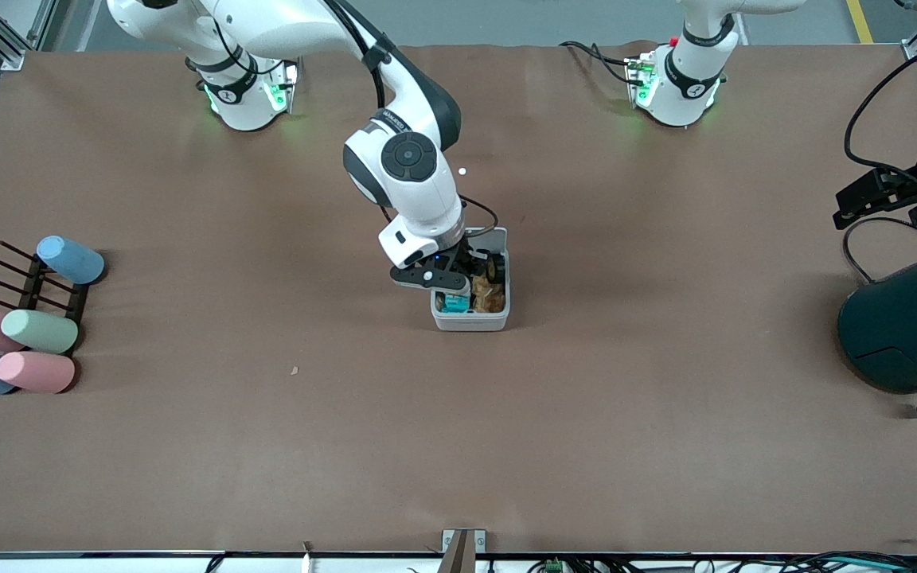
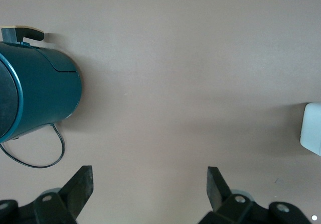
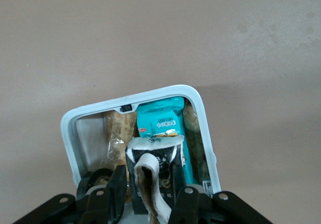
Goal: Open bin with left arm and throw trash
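The white bin [image 1: 470, 322] stands mid-table with its lid up, toward the robots' side. It holds a teal snack packet [image 3: 163, 121], tan scraps and a dark roll [image 1: 494, 267]. My right gripper [image 3: 148, 194] hangs in the bin's mouth [image 1: 458, 296]. Its fingers are parted on either side of a crumpled black wrapper [image 3: 155, 158] with a white torn flap, which stands in the bin. My left gripper [image 2: 150, 184] is wide open and holds nothing. It waits over bare table at the left arm's end [image 1: 848, 208]. One corner of the bin [image 2: 312, 133] shows in its view.
A large dark teal round container [image 1: 904, 326] stands upright at the left arm's end, with a cable beside it [image 2: 40, 93]. Several pastel cups [image 1: 37, 330] and a black rack [image 1: 37, 286] sit at the right arm's end.
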Controlling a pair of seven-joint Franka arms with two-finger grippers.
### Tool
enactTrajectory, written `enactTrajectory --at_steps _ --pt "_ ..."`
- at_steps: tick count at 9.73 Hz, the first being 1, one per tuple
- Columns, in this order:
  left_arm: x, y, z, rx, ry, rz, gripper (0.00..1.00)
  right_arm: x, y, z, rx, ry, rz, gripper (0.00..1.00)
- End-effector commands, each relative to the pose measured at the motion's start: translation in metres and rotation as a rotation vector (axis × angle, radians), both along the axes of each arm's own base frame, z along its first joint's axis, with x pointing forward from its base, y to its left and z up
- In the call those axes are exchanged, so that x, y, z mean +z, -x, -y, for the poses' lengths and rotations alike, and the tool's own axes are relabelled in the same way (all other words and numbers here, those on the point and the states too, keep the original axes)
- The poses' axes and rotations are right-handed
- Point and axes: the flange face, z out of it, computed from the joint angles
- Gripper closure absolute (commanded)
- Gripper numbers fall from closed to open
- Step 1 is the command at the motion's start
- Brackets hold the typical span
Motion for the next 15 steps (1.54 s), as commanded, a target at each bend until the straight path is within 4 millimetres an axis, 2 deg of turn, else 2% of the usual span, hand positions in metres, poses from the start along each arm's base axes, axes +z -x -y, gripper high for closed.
enactTrajectory --at_steps 1,3,5,7,8,9,10,11,13,15 --pt "0.005 -0.001 -0.001 -0.010 0.006 -0.003 0.00 0.039 -0.001 0.012 -0.011 -0.004 0.000 0.55" --pt "0.002 -0.003 -0.001 -0.010 0.006 -0.008 0.00 0.099 -0.029 0.072 -0.091 0.008 -0.004 0.53" --pt "0.002 -0.003 -0.001 -0.010 0.006 -0.009 0.00 0.166 -0.049 0.157 -0.155 0.036 -0.021 0.53" --pt "0.003 -0.002 -0.001 -0.010 0.007 -0.006 0.00 0.207 -0.063 0.241 -0.138 0.058 -0.030 0.51" --pt "0.003 -0.002 -0.002 -0.010 0.006 -0.008 0.00 0.224 -0.066 0.291 -0.106 0.063 -0.056 0.49" --pt "0.003 -0.002 -0.005 -0.004 0.006 -0.008 0.00 0.240 -0.064 0.335 -0.061 0.055 -0.074 0.41" --pt "0.002 -0.003 -0.015 0.013 0.007 -0.008 0.00 0.250 -0.061 0.373 -0.012 0.063 -0.098 0.21" --pt "0.002 -0.003 -0.016 0.015 0.007 -0.008 0.00 0.262 -0.054 0.401 0.042 0.067 -0.101 0.03" --pt "0.003 -0.002 -0.016 0.015 0.007 -0.008 0.00 0.282 -0.039 0.445 0.109 0.071 -0.113 0.00" --pt "0.002 -0.003 -0.016 0.015 0.007 -0.008 0.00 0.299 -0.025 0.478 0.184 0.077 -0.107 0.00"
